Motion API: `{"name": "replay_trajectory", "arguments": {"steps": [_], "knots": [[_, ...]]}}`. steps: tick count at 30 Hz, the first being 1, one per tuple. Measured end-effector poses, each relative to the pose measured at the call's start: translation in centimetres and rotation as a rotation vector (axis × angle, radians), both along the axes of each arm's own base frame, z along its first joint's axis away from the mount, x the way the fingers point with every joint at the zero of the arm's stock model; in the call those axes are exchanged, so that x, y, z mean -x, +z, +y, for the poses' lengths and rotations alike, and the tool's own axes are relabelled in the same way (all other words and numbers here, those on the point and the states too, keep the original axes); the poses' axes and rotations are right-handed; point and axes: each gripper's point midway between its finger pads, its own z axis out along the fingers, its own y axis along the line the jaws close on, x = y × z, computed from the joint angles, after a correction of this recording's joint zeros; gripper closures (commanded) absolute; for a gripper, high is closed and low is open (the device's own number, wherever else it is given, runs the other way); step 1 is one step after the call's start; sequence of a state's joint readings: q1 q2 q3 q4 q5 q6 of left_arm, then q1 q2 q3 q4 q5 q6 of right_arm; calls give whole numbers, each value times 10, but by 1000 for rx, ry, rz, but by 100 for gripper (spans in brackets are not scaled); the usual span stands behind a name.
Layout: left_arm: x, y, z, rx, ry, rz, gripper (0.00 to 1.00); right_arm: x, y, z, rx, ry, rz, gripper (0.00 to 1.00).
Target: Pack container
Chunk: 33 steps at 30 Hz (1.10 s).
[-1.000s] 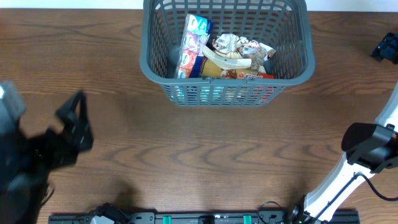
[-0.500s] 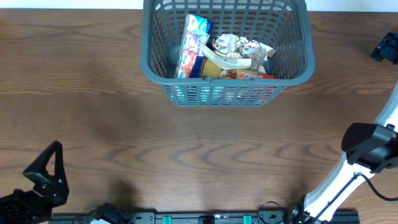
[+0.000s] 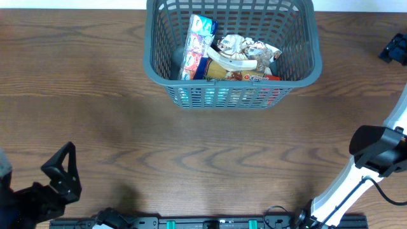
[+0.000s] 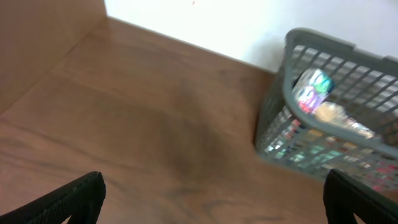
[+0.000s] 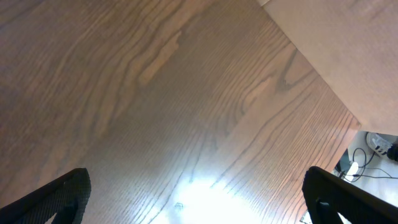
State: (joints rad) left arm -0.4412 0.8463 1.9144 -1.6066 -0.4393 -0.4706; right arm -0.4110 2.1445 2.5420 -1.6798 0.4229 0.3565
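You are looking at the container [image 3: 222,95] sitting at the middle of the far edge of the desk [image 3: 203,146], upright, with its open top facing up so that both arms are able to reach in from above. Several snack packets [image 3: 232,57] are lying inside it, piled against one another on the bottom. One tall packet is leaning on its side along the left of the pile. The left tool [image 4: 211,199] is hanging high over the near left corner of the desk with its fingers spread wide apart and nothing between them. In the left wrist view the container [image 4: 292,134] is showing ahead and to the right of it, well apart from the fingers. The right tool [image 5: 199,199] is also standing fully apart and is carrying nothing. Its wrist view is showing only bare desk near an edge, so treat it as well apart from the container too. Judging from this layout, both tools are being held clear of the container to leave its opening unobstructed. No packet is showing outside the container, so you are probably dealing with a task at or near its end. If you are planning another reach, note that the left tool is facing the container's near left corner.
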Motion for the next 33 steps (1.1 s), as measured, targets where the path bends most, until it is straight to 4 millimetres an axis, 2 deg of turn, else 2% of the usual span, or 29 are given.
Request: {"name": "replay_trajectory", "arguments": {"steps": [2,6,11,13,16,22,27,33], "knots": [[-4,-5,1,-8,19,3,1,0,0,0,0,0,0,1],[-19,10,-6,-19,-10,-164,1,0,0,0,-1,1,0,1],[-16,19,-14,-151,-98,-386,1,0,0,0,0,0,0,1],[-16,10,-20,-239,-151,-432,1,0,0,0,0,0,1,1],[-26,-15,-31,-357,-235,-453,1,0,0,0,0,0,0,1],[-60,-88,-43,-461,-336,-407,1,0,0,0,0,0,0,1],[-85,-130,-49,-488,-358,-458,1,0,0,0,0,0,0,1],[-98,-177,-52,-495,-374,-490,1,0,0,0,0,0,1,1]]}}
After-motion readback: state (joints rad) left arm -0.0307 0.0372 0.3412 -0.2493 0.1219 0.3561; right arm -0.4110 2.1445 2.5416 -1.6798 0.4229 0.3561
